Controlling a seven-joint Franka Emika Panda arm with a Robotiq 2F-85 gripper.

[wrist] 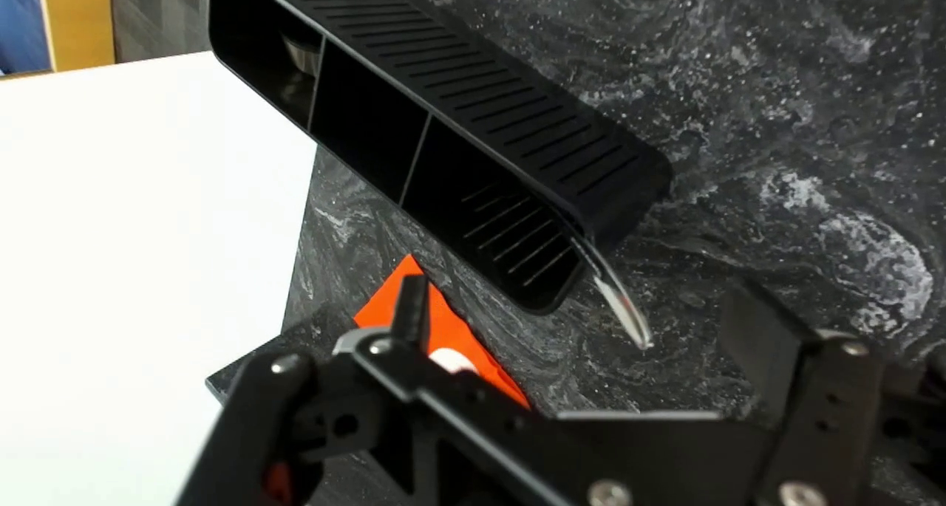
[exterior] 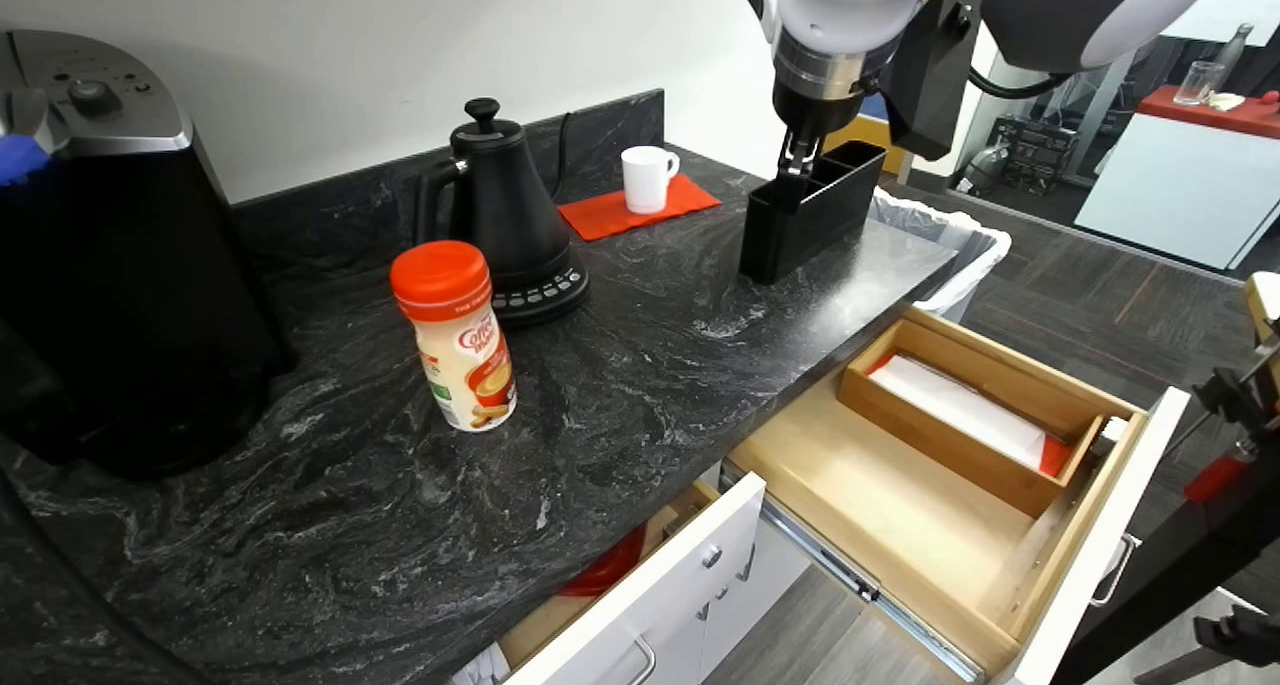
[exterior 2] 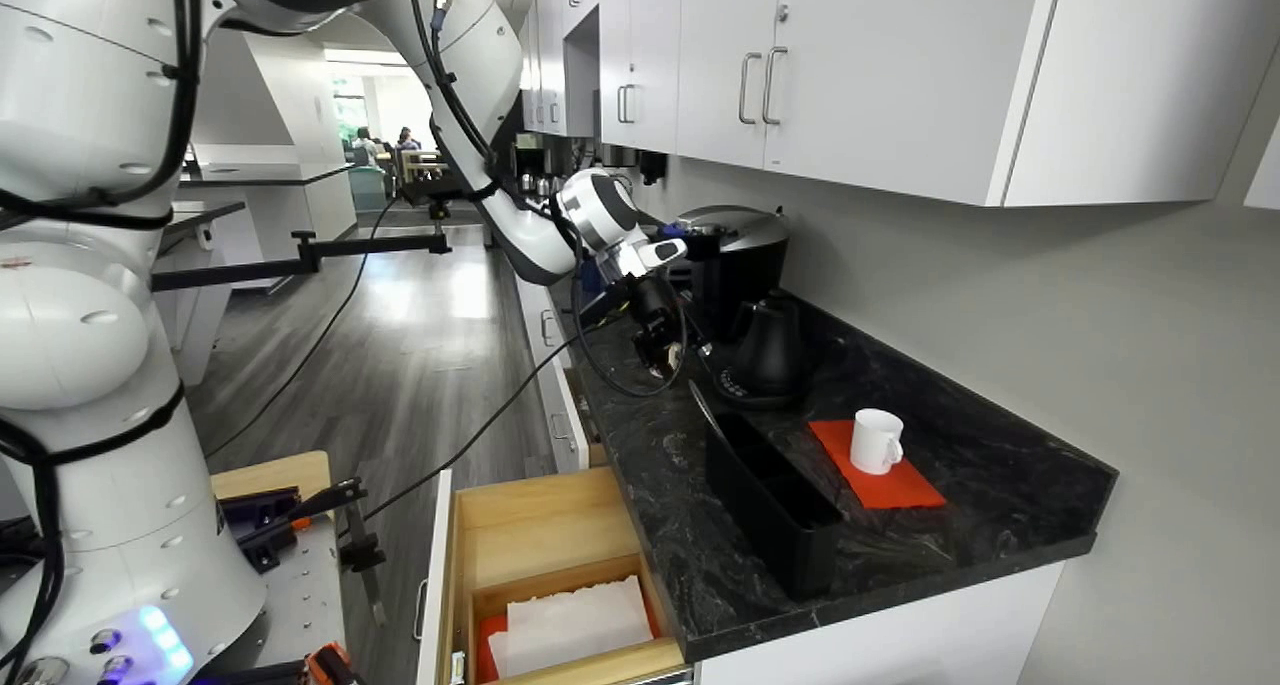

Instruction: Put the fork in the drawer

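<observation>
A metal handle, taken to be the fork (wrist: 624,310), sticks out slantwise from an end compartment of the black holder (wrist: 473,85); its lower part is hidden inside. It also shows in an exterior view (exterior 2: 704,408). My gripper (wrist: 591,321) is open and empty. The handle's tip points into the gap between the fingers without touching either. In an exterior view the gripper (exterior: 793,180) hangs by the holder's near end. The drawer (exterior: 900,485) is pulled open below the counter edge, with a wooden divider (exterior: 940,435) holding white and red paper.
A black kettle (exterior: 515,205), a creamer bottle (exterior: 460,345) and a coffee machine (exterior: 110,215) stand on the dark counter. A white cup (exterior 2: 877,441) sits on a red napkin (exterior 2: 900,490) beside the holder. A second drawer (exterior: 660,585) is partly open.
</observation>
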